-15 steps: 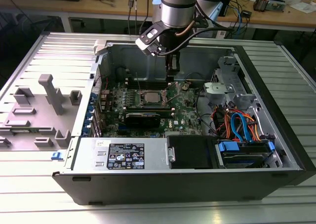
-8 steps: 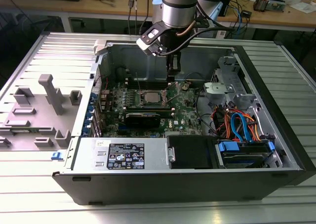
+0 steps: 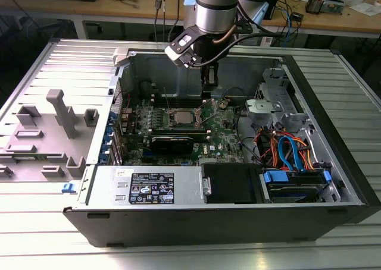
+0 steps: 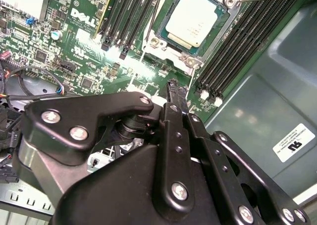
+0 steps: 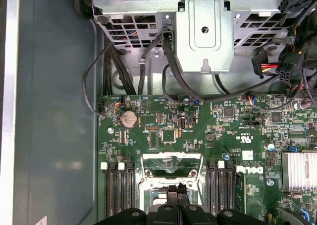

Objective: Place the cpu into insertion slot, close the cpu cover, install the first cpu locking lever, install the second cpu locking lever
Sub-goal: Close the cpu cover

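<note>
Two banks of black memory slots (image 4: pixel 247 44) are flanking the insertion slot (image 4: pixel 173 54), where the cpu (image 4: pixel 190 22) is sitting; the tool (image 4: pixel 173 86), clenched on nothing, is hovering nearby, with cables (image 5: pixel 108 71) trailing beyond.

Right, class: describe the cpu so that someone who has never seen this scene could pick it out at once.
Look inside the open computer case at the green circuit board. Midway between its two banks of long black memory slots sits the cpu: the one small flat square with a dull silver top.
</note>
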`<state>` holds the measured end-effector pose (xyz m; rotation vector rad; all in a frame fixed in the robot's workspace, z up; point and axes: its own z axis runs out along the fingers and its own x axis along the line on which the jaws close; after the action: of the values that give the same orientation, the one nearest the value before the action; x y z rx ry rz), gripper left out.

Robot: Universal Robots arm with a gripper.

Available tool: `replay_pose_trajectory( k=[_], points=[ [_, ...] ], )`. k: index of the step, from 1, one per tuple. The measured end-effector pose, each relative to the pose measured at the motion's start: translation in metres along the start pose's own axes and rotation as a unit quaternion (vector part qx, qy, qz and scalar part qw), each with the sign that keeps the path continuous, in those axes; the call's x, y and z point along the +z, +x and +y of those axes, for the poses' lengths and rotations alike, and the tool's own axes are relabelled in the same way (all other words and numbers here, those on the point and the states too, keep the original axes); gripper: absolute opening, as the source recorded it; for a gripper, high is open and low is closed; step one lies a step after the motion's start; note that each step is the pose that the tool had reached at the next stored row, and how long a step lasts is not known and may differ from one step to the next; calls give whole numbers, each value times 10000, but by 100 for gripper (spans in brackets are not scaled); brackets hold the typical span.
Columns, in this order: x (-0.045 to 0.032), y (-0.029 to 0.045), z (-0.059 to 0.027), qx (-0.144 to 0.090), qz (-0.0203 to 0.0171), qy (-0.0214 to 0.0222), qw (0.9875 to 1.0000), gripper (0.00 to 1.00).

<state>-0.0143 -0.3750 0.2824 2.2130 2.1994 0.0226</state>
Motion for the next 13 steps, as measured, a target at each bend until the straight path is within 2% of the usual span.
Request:
replay_pose_trajectory(
  k=[13],
  points=[
    [1, 1, 20, 0, 0, 0, 10000, 11]
  ],
)
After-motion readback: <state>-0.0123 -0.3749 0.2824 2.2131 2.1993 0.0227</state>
